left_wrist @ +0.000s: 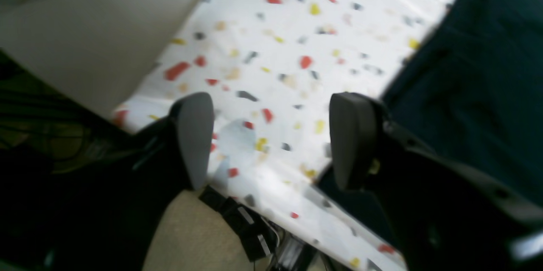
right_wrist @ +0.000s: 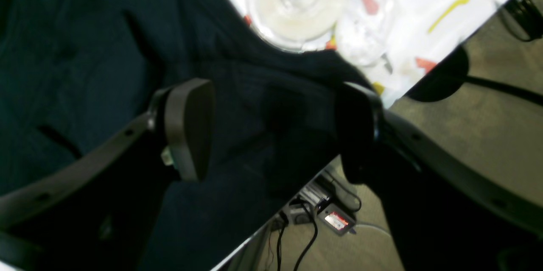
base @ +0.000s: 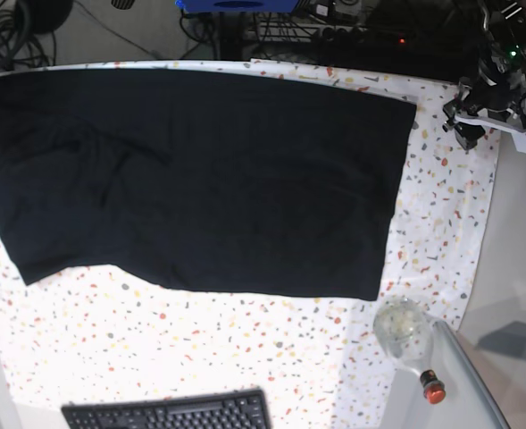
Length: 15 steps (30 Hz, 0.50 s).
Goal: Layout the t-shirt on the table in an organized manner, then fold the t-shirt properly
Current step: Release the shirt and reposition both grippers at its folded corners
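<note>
Matte, rounded pads (left_wrist: 196, 135) over speckled table (left_wrist: 271, 50).

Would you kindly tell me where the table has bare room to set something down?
Bare table lies between the t-shirt hem and the keyboard, and in a strip between the shirt and the table's edge. The corner by the glass bottle is crowded.

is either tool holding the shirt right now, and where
Nothing is held. The left tool stands open over the table; the right tool stands open above the shirt.
</note>
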{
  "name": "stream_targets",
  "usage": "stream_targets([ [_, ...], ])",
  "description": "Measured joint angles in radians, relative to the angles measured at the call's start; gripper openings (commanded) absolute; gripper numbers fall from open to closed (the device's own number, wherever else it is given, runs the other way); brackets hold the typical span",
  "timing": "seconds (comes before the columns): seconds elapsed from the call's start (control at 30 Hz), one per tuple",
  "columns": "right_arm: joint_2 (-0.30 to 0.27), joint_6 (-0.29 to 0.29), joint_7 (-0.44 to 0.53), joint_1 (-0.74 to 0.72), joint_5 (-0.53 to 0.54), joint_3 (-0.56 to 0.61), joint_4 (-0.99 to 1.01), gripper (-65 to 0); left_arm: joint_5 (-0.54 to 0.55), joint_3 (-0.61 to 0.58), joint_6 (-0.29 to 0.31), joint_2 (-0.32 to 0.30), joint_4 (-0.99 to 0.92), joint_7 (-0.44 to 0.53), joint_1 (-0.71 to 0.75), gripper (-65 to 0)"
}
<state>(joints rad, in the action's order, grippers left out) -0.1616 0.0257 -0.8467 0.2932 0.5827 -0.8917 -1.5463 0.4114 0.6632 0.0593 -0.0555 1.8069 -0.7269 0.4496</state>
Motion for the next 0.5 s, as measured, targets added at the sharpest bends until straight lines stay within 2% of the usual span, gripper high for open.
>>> stream_targets([
  [0.03,-0.001,0.0,0.007,-0.003,0.0,0.0,-0.004,-23.3,-0.004,-0.015,0.001,0.0,0.0,-0.006,-0.011,-34.2],
  [0.07,-0.001,0.0,0.011,-0.008,0.0,0.002,-0.01,-23.3,-0.015,-0.034,0.001,-0.001,-0.005,-0.006,-0.026,-42.5],
  [0.13,-0.01,0.002,0.016,-0.035,-0.002,0.009,-0.017,-23.3,-0.007,-0.082,0.013,-0.003,-0.032,-0.006,-0.063,-63.4],
  [0.2,-0.064,0.004,0.045,-0.079,-0.004,0.082,0.021,-23.1,-0.011,-0.139,0.018,-0.002,-0.058,-0.006,-0.1,-65.0],
  [0.27,-0.144,0.004,0.105,-0.145,-0.003,0.198,0.105,-22.7,-0.015,-0.197,0.014,-0.004,-0.092,-0.006,-0.133,-65.0],
  [0.37,-0.249,-0.039,0.257,-0.272,0.015,0.404,0.279,-22.7,-0.014,-0.308,0.008,-0.012,-0.192,0.0,-0.204,-65.0],
  [0.47,-0.293,-0.074,0.345,-0.381,0.003,0.567,0.471,-22.7,-0.012,-0.352,0.018,-0.016,-0.295,0.011,-0.246,-65.0],
  [0.5,-0.305,-0.101,0.373,-0.417,0.008,0.62,0.545,-22.7,-0.045,-0.35,0.009,-0.016,-0.322,0.031,-0.248,-65.0],
])
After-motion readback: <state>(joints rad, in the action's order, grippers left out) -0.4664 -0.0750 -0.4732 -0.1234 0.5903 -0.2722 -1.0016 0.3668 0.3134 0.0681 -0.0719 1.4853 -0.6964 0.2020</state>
